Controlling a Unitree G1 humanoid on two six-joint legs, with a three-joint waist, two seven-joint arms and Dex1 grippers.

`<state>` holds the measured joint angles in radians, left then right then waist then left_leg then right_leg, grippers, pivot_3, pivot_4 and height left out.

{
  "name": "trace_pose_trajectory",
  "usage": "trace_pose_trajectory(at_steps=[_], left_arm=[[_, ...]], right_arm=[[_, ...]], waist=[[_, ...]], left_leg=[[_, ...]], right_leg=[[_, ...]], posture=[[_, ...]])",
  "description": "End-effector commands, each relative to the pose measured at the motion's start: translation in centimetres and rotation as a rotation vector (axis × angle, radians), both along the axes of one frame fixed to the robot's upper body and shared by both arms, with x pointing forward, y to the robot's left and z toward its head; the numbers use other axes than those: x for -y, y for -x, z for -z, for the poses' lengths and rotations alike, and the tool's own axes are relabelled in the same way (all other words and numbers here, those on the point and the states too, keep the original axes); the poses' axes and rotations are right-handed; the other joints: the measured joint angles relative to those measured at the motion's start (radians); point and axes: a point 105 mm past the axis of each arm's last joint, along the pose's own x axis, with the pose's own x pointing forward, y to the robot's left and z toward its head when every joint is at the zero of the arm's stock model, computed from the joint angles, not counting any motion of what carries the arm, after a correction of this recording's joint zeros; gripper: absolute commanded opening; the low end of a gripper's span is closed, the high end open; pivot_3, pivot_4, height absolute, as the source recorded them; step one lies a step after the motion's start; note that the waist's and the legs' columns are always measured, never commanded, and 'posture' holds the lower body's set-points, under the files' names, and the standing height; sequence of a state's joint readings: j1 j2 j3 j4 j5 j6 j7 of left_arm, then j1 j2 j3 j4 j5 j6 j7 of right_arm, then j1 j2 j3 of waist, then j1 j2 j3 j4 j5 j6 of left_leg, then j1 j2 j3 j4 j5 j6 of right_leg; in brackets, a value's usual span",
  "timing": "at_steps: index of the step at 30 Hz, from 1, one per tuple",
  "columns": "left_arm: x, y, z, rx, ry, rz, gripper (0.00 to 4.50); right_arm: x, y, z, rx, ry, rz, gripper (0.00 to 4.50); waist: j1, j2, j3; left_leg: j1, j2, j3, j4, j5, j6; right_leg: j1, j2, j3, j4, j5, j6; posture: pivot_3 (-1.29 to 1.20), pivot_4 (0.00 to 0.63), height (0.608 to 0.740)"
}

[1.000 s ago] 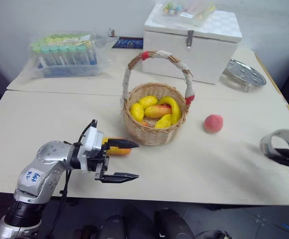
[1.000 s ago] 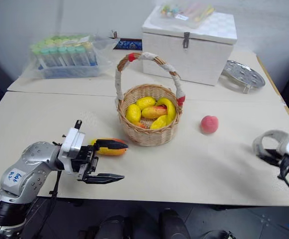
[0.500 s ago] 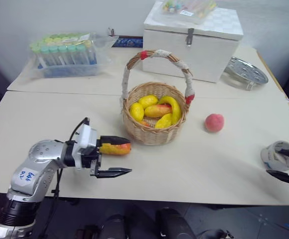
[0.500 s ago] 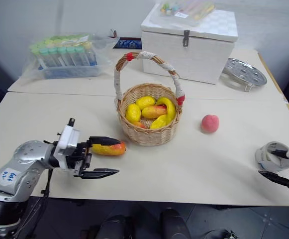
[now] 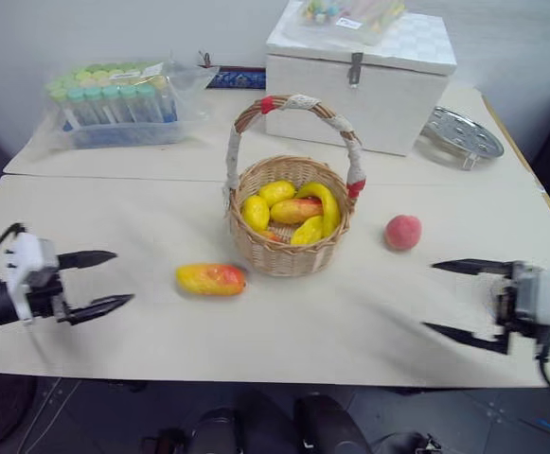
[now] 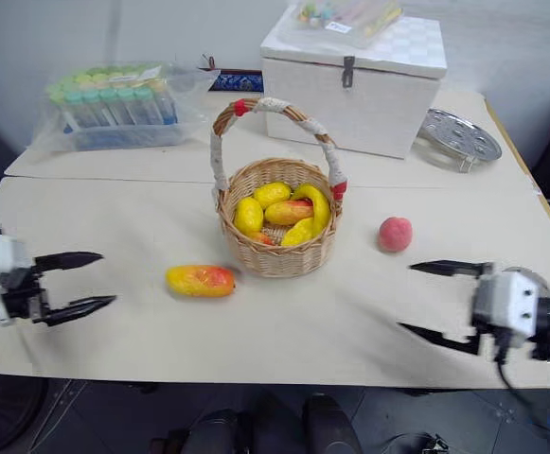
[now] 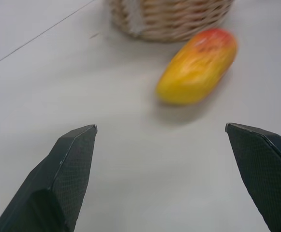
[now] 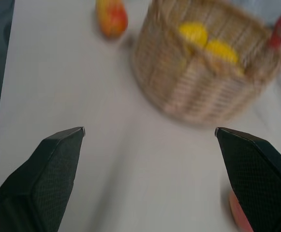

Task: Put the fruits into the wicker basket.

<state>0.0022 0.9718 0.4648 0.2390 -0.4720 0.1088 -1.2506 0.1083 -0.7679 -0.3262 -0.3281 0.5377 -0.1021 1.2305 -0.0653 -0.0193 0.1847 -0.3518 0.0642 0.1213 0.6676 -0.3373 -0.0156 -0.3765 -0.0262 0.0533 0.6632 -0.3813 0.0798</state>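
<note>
I see the wicker basket (image 5: 290, 222) mid-table (image 5: 161, 331) with 3 lemons (image 5: 256, 212) and a banana (image 5: 328, 203) in it; the mango (image 5: 210, 279) lies just left of its near side; the peach (image 5: 402, 232) sits to its right, apart; behind it stands the white box (image 5: 360, 80); a bag of tubes (image 5: 114, 99) lies back left; a metal disc (image 5: 461, 137) back right; my left gripper (image 5: 104, 282) flanks the near left, my right gripper (image 5: 456, 303) the near right.

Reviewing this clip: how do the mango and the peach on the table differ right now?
The mango is elongated, yellow running to red; the peach is small, round and pink-red. The mango lies on its side to the left of the wicker basket, close to its base; the peach sits to the basket's right, with a wider gap. Both rest on the table, outside the basket, touched by neither gripper.
</note>
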Motion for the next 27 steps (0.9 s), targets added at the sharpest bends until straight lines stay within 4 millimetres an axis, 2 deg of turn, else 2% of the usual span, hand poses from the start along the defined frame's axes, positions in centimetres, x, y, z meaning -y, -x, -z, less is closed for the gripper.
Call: trace_pose_trajectory(at_steps=[1, 4, 7, 11, 13, 17, 22, 27], left_arm=[[-2.4, 0.7, -0.6, -0.004, -0.039, -0.061, 4.5], [-2.0, 1.0, -0.9, -0.045, -0.044, -0.013, 4.5], [1.8, 1.4, -2.4, -0.098, 0.017, 0.174, 4.5], [6.7, 0.5, -3.7, -0.081, 0.011, 0.349, 4.5], [8.6, -0.4, -3.3, -0.075, -0.065, 0.413, 4.5], [11.5, -2.7, -1.0, -0.088, -0.111, 0.515, 4.5], [13.1, -5.6, 0.6, -0.03, -0.225, 0.557, 4.5], [14.4, -6.9, 1.6, -0.013, -0.267, 0.578, 4.5]], right_arm=[[-3.3, 0.7, -1.2, 0.033, -0.156, -0.031, 4.46], [-5.4, 1.7, -1.1, 0.002, -0.228, -0.076, 4.46], [-6.4, 2.5, -0.8, -0.012, -0.23, -0.1, 4.46], [-5.7, 2.1, -0.2, -0.014, -0.189, -0.074, 4.46], [-5.1, 1.5, 0.0, 0.0, -0.167, -0.045, 4.46], [-4.5, 0.3, 0.3, 0.0, -0.156, -0.01, 4.46], [-4.7, 0.2, 0.4, -0.002, -0.16, -0.01, 4.46], [-4.7, -0.1, 0.5, 0.016, -0.166, 0.027, 4.46]], waist=[[0.004, -0.001, 0.0], [0.016, -0.006, -0.002], [0.022, -0.007, -0.003], [0.034, -0.008, -0.003], [0.034, -0.008, -0.003], [0.035, -0.006, -0.003], [0.031, -0.007, -0.003], [0.034, -0.006, -0.003]], left_leg=[[0.0, 0.0, 0.0, 0.0, 0.0, 0.0], [-0.001, 0.0, -0.001, 0.001, 0.0, 0.0], [-0.001, 0.0, -0.002, 0.0, -0.001, 0.001], [-0.001, -0.001, -0.003, 0.001, -0.001, 0.002], [-0.001, -0.001, -0.003, 0.001, -0.001, 0.001], [0.0, -0.002, -0.001, 0.001, 0.0, 0.001], [-0.001, 0.0, 0.001, 0.002, 0.0, 0.0], [-0.001, 0.0, 0.002, 0.008, -0.001, 0.001]], right_leg=[[0.0, 0.0, 0.0, 0.0, 0.0, 0.0], [-0.001, -0.001, -0.002, 0.001, 0.0, 0.0], [0.0, -0.003, -0.004, 0.001, 0.0, 0.0], [0.002, -0.003, -0.005, 0.001, 0.0, 0.0], [0.002, -0.002, -0.005, 0.001, 0.0, 0.0], [0.001, 0.0, -0.003, 0.001, 0.0, -0.001], [-0.002, 0.002, -0.001, 0.002, 0.0, -0.001], [-0.002, 0.001, 0.0, 0.006, 0.0, 0.0]], posture=[[0.0, 0.15, 0.74], [0.0, 0.15, 0.74], [0.0, 0.15, 0.74], [0.0, 0.15, 0.74], [0.0, 0.15, 0.74], [0.0, 0.15, 0.74], [0.0, 0.15, 0.74], [0.0, 0.15, 0.74]])
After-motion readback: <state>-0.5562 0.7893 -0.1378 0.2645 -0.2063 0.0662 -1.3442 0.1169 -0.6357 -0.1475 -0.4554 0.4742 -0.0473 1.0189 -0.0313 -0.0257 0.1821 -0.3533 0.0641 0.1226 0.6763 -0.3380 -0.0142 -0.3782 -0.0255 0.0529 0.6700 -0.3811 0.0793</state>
